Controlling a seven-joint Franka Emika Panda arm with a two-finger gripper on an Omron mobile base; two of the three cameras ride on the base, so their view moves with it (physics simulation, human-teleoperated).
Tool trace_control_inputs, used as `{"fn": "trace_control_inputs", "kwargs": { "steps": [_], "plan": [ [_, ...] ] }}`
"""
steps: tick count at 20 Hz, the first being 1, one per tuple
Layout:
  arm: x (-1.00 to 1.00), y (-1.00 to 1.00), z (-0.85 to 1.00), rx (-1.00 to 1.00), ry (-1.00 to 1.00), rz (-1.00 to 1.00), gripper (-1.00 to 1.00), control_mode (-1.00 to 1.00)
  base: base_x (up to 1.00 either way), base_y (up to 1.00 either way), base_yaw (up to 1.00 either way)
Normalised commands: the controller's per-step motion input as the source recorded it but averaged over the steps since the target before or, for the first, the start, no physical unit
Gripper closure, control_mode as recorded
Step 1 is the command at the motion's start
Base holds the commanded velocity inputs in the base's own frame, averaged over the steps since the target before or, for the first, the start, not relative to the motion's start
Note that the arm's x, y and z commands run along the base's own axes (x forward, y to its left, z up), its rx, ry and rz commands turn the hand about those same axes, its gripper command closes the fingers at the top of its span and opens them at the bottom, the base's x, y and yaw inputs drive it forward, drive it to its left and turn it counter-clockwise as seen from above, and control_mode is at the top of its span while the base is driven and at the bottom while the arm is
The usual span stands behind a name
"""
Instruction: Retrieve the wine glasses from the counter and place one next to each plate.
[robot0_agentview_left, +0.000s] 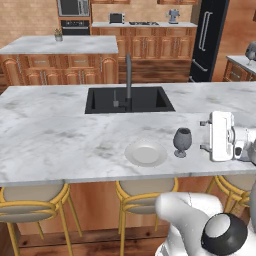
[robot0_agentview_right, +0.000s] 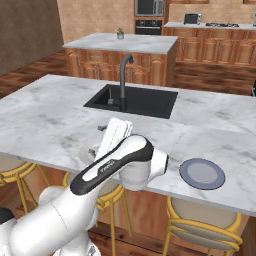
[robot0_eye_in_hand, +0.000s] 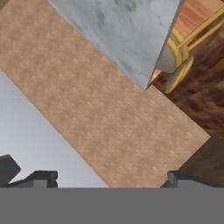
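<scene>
Yellow stools (robot0_agentview_left: 34, 200) with round grey seats stand nearest, tucked under the near edge of the marble bar top (robot0_agentview_left: 55, 135). Above that edge, at the right of the left base view, the gripper (robot0_eye_in_hand: 112, 177) is carried on its white hand with the jaws released to full width and nothing between them. In the hand view the two dark fingertips (robot0_eye_in_hand: 43, 177) stand far apart, framing a tan brick wall, a corner of marble top and a stool beyond.

Just left of the hand, a dark wine glass (robot0_agentview_left: 182, 141) stands upright on the bar top, near the gripper but apart from it. Immediately left of the glass lies the white plate (robot0_agentview_left: 145, 153), close beside its foot; whether they touch cannot be told. In the right base view the blue-grey plate (robot0_agentview_right: 202, 173) lies near the front edge of the same top, to the right of the arm, with bare marble around it.

Farther back, a black sink (robot0_agentview_left: 129, 99) is sunk into the bar top, with a dark faucet (robot0_agentview_left: 128, 75) rising at its centre. Beyond it stands a marble island (robot0_agentview_left: 60, 45) over brown cabinets, carrying a small potted plant (robot0_agentview_left: 58, 35). Farthest is the counter (robot0_agentview_left: 144, 24) against the tan backsplash, bearing a toaster (robot0_agentview_left: 116, 18), with a black refrigerator (robot0_agentview_left: 209, 37) to its right.
</scene>
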Motion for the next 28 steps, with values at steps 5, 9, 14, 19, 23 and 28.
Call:
{"fn": "trace_control_inputs", "kwargs": {
  "steps": [5, 9, 14, 19, 23, 28],
  "plan": [
    [-0.39, 0.31, 0.24, 0.00, -0.06, 0.02, -1.00, 1.00, -0.10, 0.22, 0.00],
    [0.00, 0.00, 0.00, 0.00, 0.00, 0.00, -1.00, 1.00, -0.04, 0.93, 0.00],
    [0.00, 0.00, 0.00, 0.00, 0.00, 0.00, -1.00, 1.00, -0.34, 1.00, 0.00],
    [0.00, 0.00, 0.00, 0.00, 0.00, 0.00, -1.00, 1.00, -0.58, 1.00, 0.00],
    [0.00, 0.00, 0.00, 0.00, 0.00, 0.00, -1.00, 1.00, -0.74, 1.00, 0.00],
    [0.00, 0.00, 0.00, 0.00, 0.00, 0.00, -1.00, 1.00, -0.55, 1.00, -0.07]
  ]
}}
